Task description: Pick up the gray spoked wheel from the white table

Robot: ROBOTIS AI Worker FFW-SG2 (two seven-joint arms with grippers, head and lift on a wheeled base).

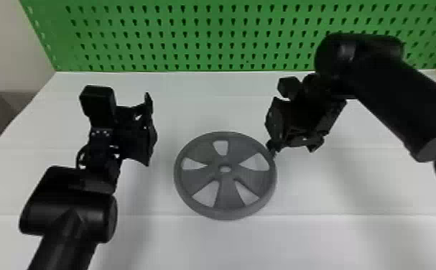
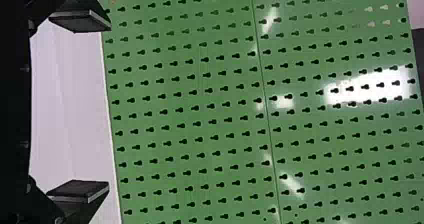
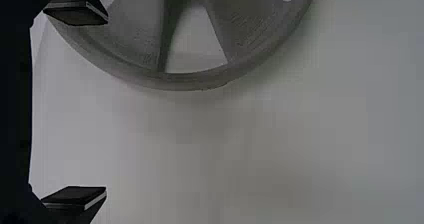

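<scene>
The gray spoked wheel (image 1: pixel 228 194) lies flat on the white table (image 1: pixel 224 244), near the middle. My right gripper (image 1: pixel 292 143) is over the table at the wheel's right, one finger by the rim's upper right edge. In the right wrist view my right gripper (image 3: pixel 90 106) stands open, with one finger in front of part of the wheel (image 3: pixel 195 80); whether they touch I cannot tell. My left gripper (image 1: pixel 150 129) is at the wheel's left, apart from it. In the left wrist view my left gripper (image 2: pixel 92 106) is open with nothing between its fingers.
A green perforated panel (image 1: pixel 209 36) rises along the table's back edge. A light wall (image 1: pixel 15 46) stands at the back left. The right arm (image 1: pixel 400 97) spans the right side; the left arm (image 1: pixel 69 215) comes in from the bottom left.
</scene>
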